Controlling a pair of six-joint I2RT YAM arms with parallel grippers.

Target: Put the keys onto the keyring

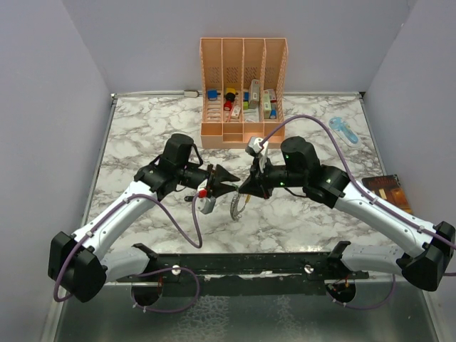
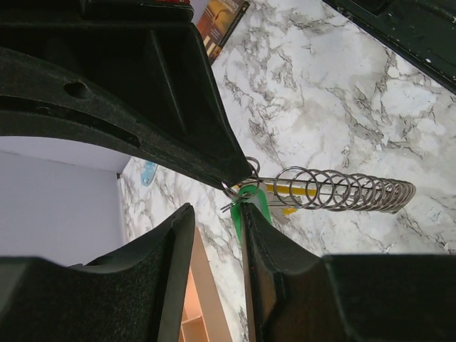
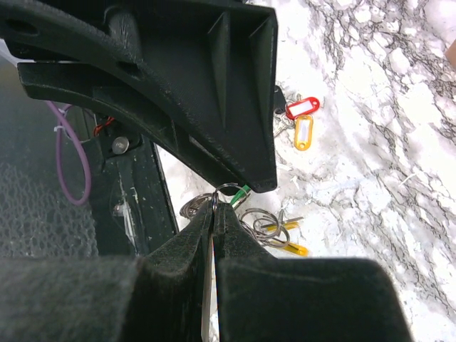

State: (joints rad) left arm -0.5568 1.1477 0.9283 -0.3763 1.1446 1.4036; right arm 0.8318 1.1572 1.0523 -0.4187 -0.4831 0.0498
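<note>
Right wrist, two loose keys [image 3: 303, 120], one keyring [image 3: 265, 226]

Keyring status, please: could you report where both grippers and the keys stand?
Right gripper shut on the ring of the green key. Left gripper open beside it. Keyring close by. Red key, yellow key loose on table; nothing in the way.

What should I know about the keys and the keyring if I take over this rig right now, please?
Left gripper: jaws parted, green-tagged key at its tips, not clamped.
Right gripper: shut on that key's small ring.
Keyring: trails from where the grippers meet; whether the green key is threaded on, I cannot tell.
Done: another yellow-tagged key is on the keyring.
Left: red-tagged key and yellow-tagged key lie loose on the table, off the ring.
</note>
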